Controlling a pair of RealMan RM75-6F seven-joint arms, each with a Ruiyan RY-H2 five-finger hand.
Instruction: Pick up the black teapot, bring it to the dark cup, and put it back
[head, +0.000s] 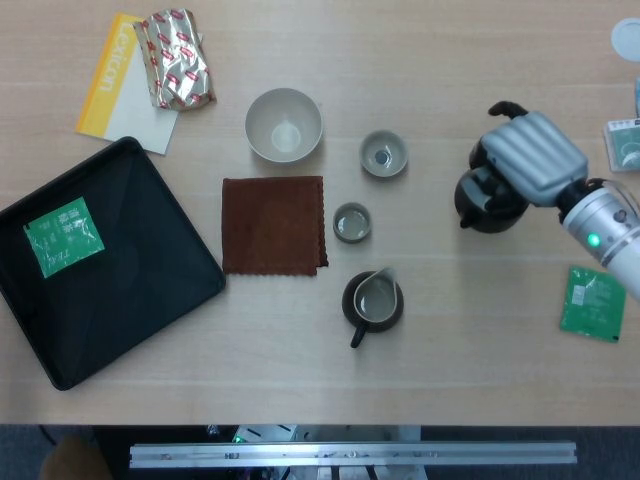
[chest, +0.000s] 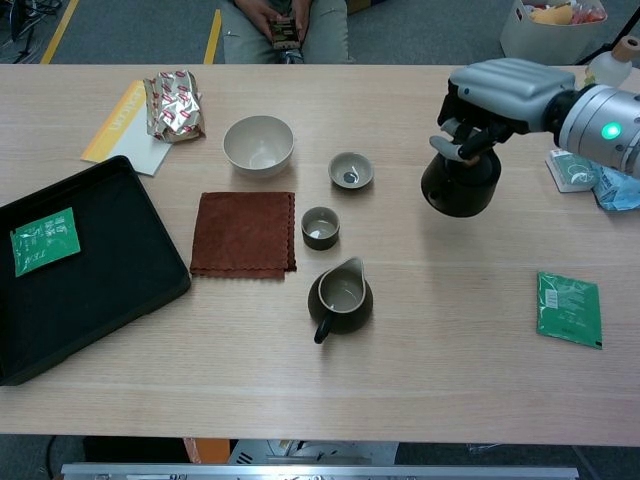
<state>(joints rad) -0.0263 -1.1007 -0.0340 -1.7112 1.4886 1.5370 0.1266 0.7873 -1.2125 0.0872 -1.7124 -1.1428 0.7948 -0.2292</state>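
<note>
My right hand (head: 530, 157) grips the black teapot (head: 483, 203) from above and holds it off the table at the right. In the chest view the right hand (chest: 495, 90) wraps the top of the teapot (chest: 460, 186), whose round body hangs below the fingers. No dark cup shows in either view; the teapot and hand now cover the spot where it stood. My left hand appears in neither view.
Left of the teapot are two small grey cups (head: 383, 154) (head: 351, 222), a dark pitcher (head: 373, 300), a white bowl (head: 284, 124) and a brown cloth (head: 273, 224). A black tray (head: 110, 300) lies far left. A green packet (head: 592, 302) lies near the right edge.
</note>
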